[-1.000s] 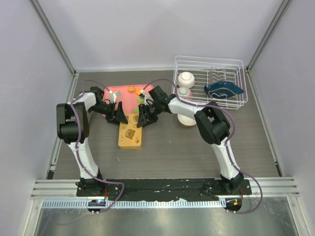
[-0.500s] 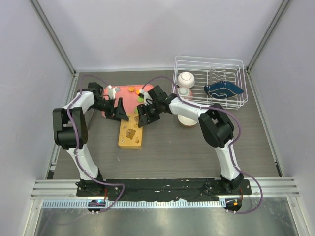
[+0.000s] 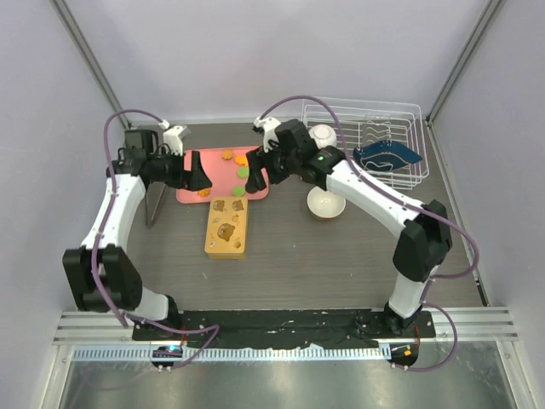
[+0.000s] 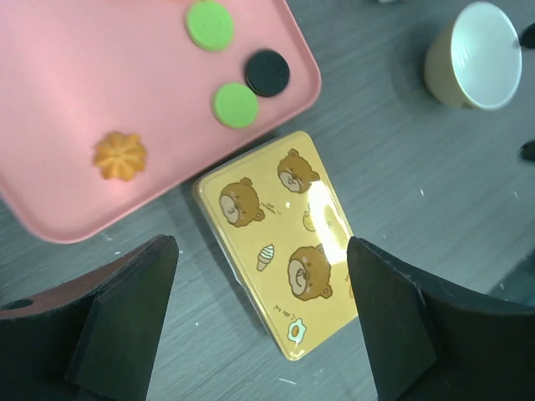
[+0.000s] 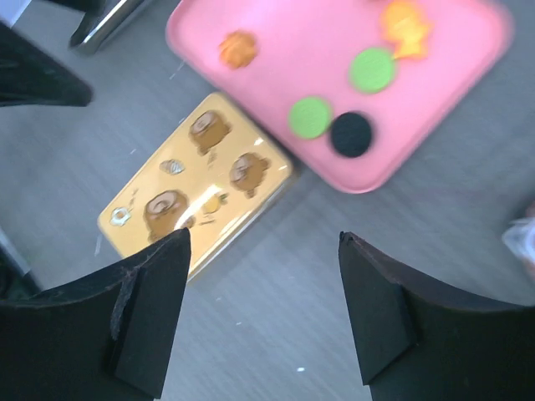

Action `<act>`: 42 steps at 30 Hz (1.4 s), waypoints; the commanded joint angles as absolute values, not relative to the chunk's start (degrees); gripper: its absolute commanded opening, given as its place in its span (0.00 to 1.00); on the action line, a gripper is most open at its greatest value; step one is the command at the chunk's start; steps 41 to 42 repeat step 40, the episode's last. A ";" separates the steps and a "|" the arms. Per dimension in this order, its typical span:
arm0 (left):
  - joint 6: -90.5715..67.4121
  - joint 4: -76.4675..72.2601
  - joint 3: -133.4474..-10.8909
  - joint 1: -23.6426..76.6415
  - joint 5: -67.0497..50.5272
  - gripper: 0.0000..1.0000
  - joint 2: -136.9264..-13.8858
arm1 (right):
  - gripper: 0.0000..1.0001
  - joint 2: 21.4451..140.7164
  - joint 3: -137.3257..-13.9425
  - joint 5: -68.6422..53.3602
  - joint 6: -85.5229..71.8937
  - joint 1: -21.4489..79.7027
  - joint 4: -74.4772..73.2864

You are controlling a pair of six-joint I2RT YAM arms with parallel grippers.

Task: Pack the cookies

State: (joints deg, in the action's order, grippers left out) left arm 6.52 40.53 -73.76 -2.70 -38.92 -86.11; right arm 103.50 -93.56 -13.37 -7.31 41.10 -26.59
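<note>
Left end effector (image 4: pixel 259 246) and right end effector (image 5: pixel 263 238): wide open, empty. Cookies (image 4: pixel 236 104) unpacked; closed bear tin (image 4: pixel 280 221) stays shut as both arms rise away from it.

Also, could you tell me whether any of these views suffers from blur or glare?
Left wrist view: sharp, but a bright glare streak sits on the yellow tin. Right wrist view: blurred throughout, with the cookies and the tin soft-edged. Top view: sharp and evenly lit.
</note>
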 commanded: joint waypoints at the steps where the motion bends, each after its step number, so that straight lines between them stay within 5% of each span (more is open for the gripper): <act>1: 0.54 27.53 -69.88 -2.64 -29.37 0.88 -75.62 | 0.77 95.99 -93.52 6.30 -1.77 39.91 -26.28; 10: -5.09 17.76 -70.05 -2.55 -18.64 0.95 -67.68 | 0.80 84.56 -87.21 22.76 1.48 28.93 -17.16; 20: -7.91 10.91 -69.70 -2.55 -12.84 0.96 -65.57 | 0.81 74.10 -77.26 33.39 8.69 28.30 -4.49; 42: -7.91 6.24 -67.06 -2.55 -11.43 0.97 -62.31 | 0.80 69.96 -73.30 34.81 11.43 28.04 1.67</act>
